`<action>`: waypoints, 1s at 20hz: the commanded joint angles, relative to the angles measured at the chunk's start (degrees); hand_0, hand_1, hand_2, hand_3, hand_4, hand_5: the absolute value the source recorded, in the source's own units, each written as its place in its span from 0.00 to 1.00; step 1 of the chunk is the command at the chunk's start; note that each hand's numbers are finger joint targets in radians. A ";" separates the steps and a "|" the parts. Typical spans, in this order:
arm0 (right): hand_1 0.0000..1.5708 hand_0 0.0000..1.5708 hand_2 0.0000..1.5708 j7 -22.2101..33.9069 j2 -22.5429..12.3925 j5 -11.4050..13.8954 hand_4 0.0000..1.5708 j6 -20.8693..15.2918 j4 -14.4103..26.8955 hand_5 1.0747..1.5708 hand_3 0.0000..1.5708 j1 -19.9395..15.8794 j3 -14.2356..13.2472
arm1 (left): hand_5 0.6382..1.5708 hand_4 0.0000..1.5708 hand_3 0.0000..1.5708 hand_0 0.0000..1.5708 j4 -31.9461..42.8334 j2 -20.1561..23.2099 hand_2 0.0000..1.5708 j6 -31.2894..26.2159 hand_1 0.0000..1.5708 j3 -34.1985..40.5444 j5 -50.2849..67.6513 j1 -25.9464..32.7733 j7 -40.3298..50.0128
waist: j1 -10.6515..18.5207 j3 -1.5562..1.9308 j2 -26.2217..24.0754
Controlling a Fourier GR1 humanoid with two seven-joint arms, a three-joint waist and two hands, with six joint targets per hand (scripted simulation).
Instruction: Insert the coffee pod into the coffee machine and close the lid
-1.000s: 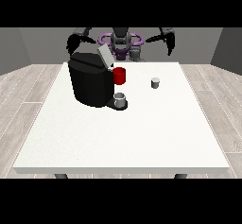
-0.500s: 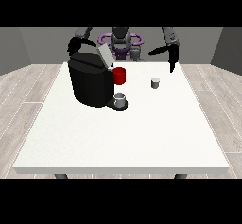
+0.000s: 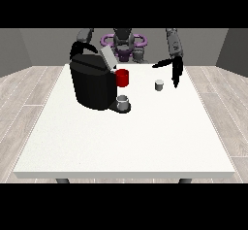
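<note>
That little coffee pod (image 3: 159, 85) near the table's (image 3: 145, 141) far edge looks light, stiff and tippy, so the hand at the view's right (image 3: 173, 68), fingers spread and empty just beside it, should probably pinch its sides.

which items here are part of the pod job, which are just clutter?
Job:
pod, small grey, on the table
coffee machine, black, lid up
red pod holder, part of the machine
hand at the view's right, beside the pod, apart from it

Clutter:
grey cup on the machine's tray
</note>
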 commanded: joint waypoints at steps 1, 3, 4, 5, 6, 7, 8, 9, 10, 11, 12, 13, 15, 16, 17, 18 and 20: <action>0.00 0.00 0.00 2.55 -0.82 0.74 0.25 0.06 0.02 1.00 0.00 -1.82 0.32 | 1.00 0.00 0.00 0.00 5.25 -0.85 0.00 3.61 0.00 -1.62 -4.57 -2.54 -2.55 | -1.59 -0.01 1.66; 0.00 0.00 0.00 2.54 -2.95 -0.76 0.25 0.12 5.09 1.00 0.00 -5.91 -4.07 | 1.00 0.00 0.00 0.00 3.61 -1.63 0.07 2.75 0.00 -4.21 -6.28 -2.69 -0.65 | 1.54 0.02 1.51; 0.00 0.00 0.00 2.20 -1.53 1.22 0.26 -0.78 5.95 1.00 0.00 -3.86 -1.71 | 1.00 0.00 0.00 0.00 4.87 -2.26 0.13 2.08 0.00 -4.13 -6.12 -4.93 2.52 | 1.00 0.02 -0.88; 0.00 0.00 0.00 0.69 -3.17 -0.59 0.27 0.27 7.99 1.00 0.00 -3.21 -4.68 | 1.00 0.00 0.00 0.00 4.76 -1.10 0.24 1.27 0.00 -4.31 -6.78 -2.19 0.22 | 2.37 0.02 -1.36; 0.00 0.00 0.00 3.12 -5.37 -0.99 0.27 0.95 5.76 1.00 0.00 -7.83 -5.69 | 1.00 0.00 0.00 0.00 6.83 1.08 0.29 1.04 0.00 -2.80 -6.62 -5.66 -1.32 | 0.91 0.01 1.85; 0.00 0.00 0.00 0.06 -3.12 -0.38 0.27 0.64 8.90 1.00 0.00 -3.21 -4.31 | 1.00 0.00 0.00 0.07 5.30 -2.83 0.32 2.37 0.07 -6.24 -9.01 -2.61 1.53 | 2.22 0.03 -2.80; 0.00 0.00 0.00 1.18 -0.68 3.29 0.27 -1.98 5.70 1.00 0.00 -2.56 -0.07 | 1.00 0.00 0.14 0.14 10.10 -0.98 0.34 3.78 0.14 -3.38 -8.78 -4.57 -2.19 | 0.61 0.00 -0.91; 0.00 0.00 0.00 -0.31 -0.98 1.56 0.27 -1.40 9.07 1.00 0.00 -3.10 -2.19 | 1.00 0.00 0.19 0.28 9.79 -0.71 0.39 2.60 0.28 -3.79 -9.08 -4.55 -1.71 | 1.79 0.01 -1.14; 0.00 0.00 0.00 -0.01 -3.44 -0.97 0.26 0.90 10.57 1.00 0.00 -2.35 -5.21 | 1.00 0.00 0.22 0.41 8.63 -0.84 0.46 1.73 0.41 -4.39 -9.04 -2.27 -0.13 | 2.68 0.02 -2.53; 0.00 0.00 0.00 0.34 -1.41 2.14 0.26 -1.97 8.71 1.00 0.00 -3.73 -2.32 | 1.00 0.00 0.27 0.44 12.08 -0.40 0.50 3.19 0.44 -3.40 -9.86 -5.09 -0.39 | 1.19 0.01 -0.79; 0.00 0.00 0.00 4.01 0.60 3.44 0.23 -3.67 4.43 1.00 0.00 -3.96 1.12 | 1.00 0.00 0.32 0.51 14.18 -0.12 0.54 5.23 0.51 -3.47 -11.28 -5.65 -1.33 | -0.69 -0.01 -0.63; 0.00 0.00 0.00 2.26 -2.31 1.36 0.25 0.15 5.05 1.00 0.00 -3.83 -1.24 | 1.00 0.00 0.33 0.48 16.12 1.98 0.52 4.56 0.48 -1.94 -10.72 -5.53 -5.25 | -1.24 -0.01 1.67; 0.00 0.00 0.00 1.35 -0.70 2.87 0.25 -1.51 5.84 1.00 0.00 -2.37 0.05 | 1.00 0.00 0.31 0.45 15.88 3.85 0.49 3.60 0.45 -4.01 -13.37 -5.13 -5.02 | -0.78 -0.01 0.61; 0.00 0.00 0.00 4.08 0.64 2.92 0.25 -4.63 5.20 1.00 0.00 -3.73 1.53 | 1.00 0.00 0.31 0.40 15.95 0.54 0.48 5.55 0.40 -5.58 -14.76 -6.05 -2.69 | -0.32 0.00 -1.48; 0.00 0.00 0.00 -2.48 -0.36 1.63 0.27 -1.40 10.78 1.00 0.00 -2.41 -1.46 | 1.00 0.00 0.30 0.37 14.03 1.11 0.46 4.78 0.37 -6.75 -15.83 -6.14 -1.25 | 0.81 0.03 -0.52; 0.00 0.00 0.00 1.81 0.66 1.83 0.28 -4.35 9.30 1.00 0.00 -3.93 0.33 | 1.00 0.00 0.30 0.38 15.47 0.11 0.46 4.21 0.38 -7.25 -16.37 -6.43 -0.71 | 1.15 0.02 -1.78; 0.00 0.00 0.00 3.11 -0.89 1.54 0.29 -1.47 7.98 1.00 0.00 -4.17 -0.51 | 1.00 0.00 0.28 0.34 17.68 1.63 0.44 6.69 0.34 -6.38 -17.70 -7.16 -4.29 | -0.64 0.00 0.10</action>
